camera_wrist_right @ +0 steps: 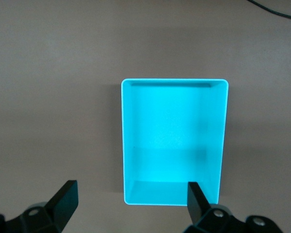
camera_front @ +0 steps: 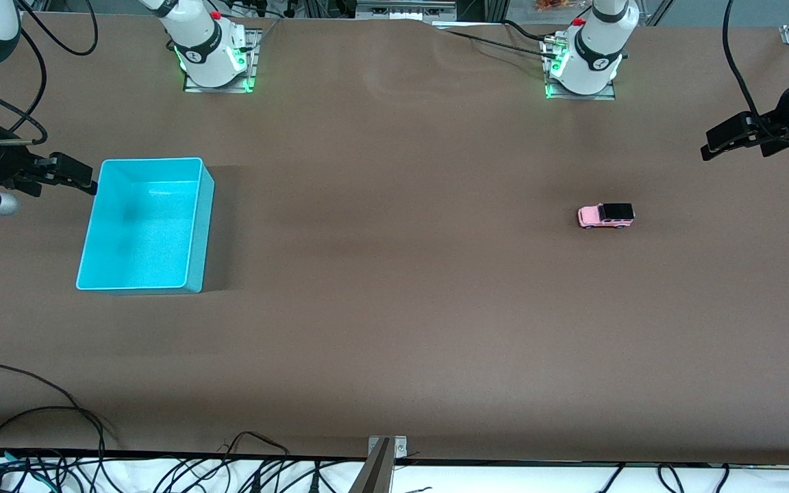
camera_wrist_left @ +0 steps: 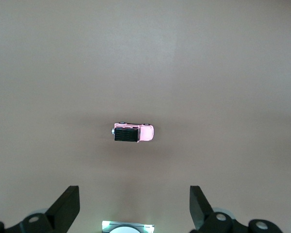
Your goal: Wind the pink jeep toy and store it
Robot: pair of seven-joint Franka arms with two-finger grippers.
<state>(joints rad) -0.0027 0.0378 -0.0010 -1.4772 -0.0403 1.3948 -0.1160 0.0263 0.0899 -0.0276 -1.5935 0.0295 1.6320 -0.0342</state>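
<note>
While both arms wait, nothing is gripped:
jeep: pink jeep toy [camera_front: 605,216] on its wheels on the brown table [camera_front: 394,329], toward the left arm's end, well apart from the bin
bin: turquoise bin [camera_front: 196,226] at the right arm's end (looks empty)
left gripper [camera_front: 713,147]: over the table's end, fingers spread wide, holding nothing
right gripper [camera_front: 85,179]: fingers wide apart, empty, high above the bin
</note>
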